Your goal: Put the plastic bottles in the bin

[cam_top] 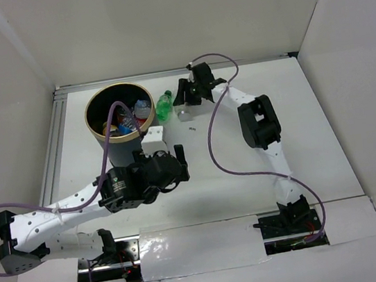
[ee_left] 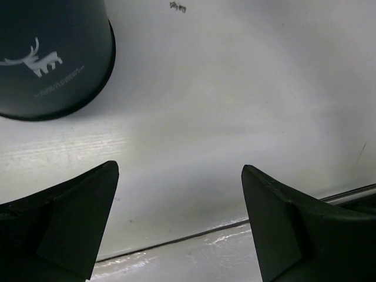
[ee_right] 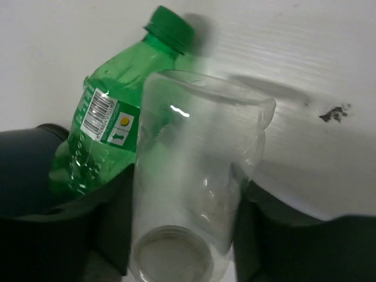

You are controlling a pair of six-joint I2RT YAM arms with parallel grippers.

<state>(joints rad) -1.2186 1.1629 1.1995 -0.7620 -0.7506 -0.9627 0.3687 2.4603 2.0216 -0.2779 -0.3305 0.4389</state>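
The bin (cam_top: 119, 113) is a black bucket with a gold rim at the back left, with several bottles inside. Its side with a white deer logo shows in the left wrist view (ee_left: 53, 59). A green bottle (cam_top: 163, 104) lies just right of the bin; it also shows in the right wrist view (ee_right: 111, 129). My right gripper (cam_top: 186, 105) is shut on a clear plastic bottle (ee_right: 194, 176), mouth toward the camera, right beside the green one. The clear bottle shows faintly in the top view (cam_top: 184, 114). My left gripper (cam_top: 179, 163) is open and empty in front of the bin (ee_left: 178, 176).
A small white block (cam_top: 153, 140) in front of the bin is part of my left arm, above the table. A metal rail (cam_top: 52, 149) runs along the table's left side. White walls close in the back and sides. A dark speck (ee_left: 177, 7) marks the table.
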